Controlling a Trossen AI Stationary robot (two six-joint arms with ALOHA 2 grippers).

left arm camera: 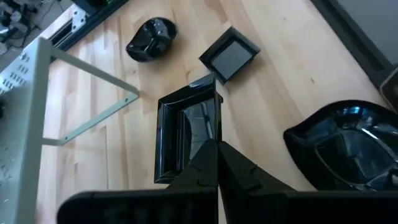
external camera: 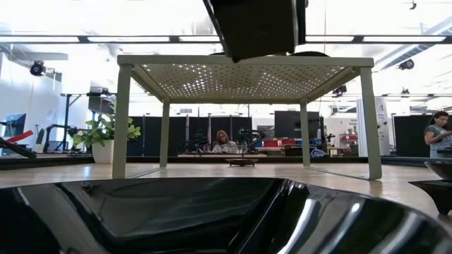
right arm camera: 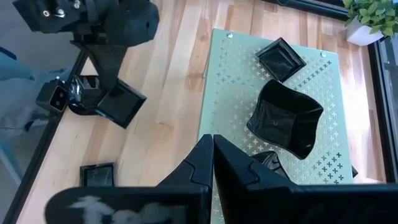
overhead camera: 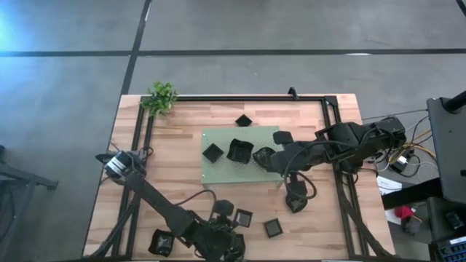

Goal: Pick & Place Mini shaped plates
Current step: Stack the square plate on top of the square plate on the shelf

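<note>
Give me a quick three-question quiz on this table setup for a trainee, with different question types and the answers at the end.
1. True or false: the plant stands on the green stand.
2. In the overhead view, how many black dishes can be seen lying on the green stand? A) one B) three C) six
3. Which arm reaches across the stand from the side?

Key: 1 false, it stands at a corner of the table, off the stand; 2 B; 3 the right arm.
</note>
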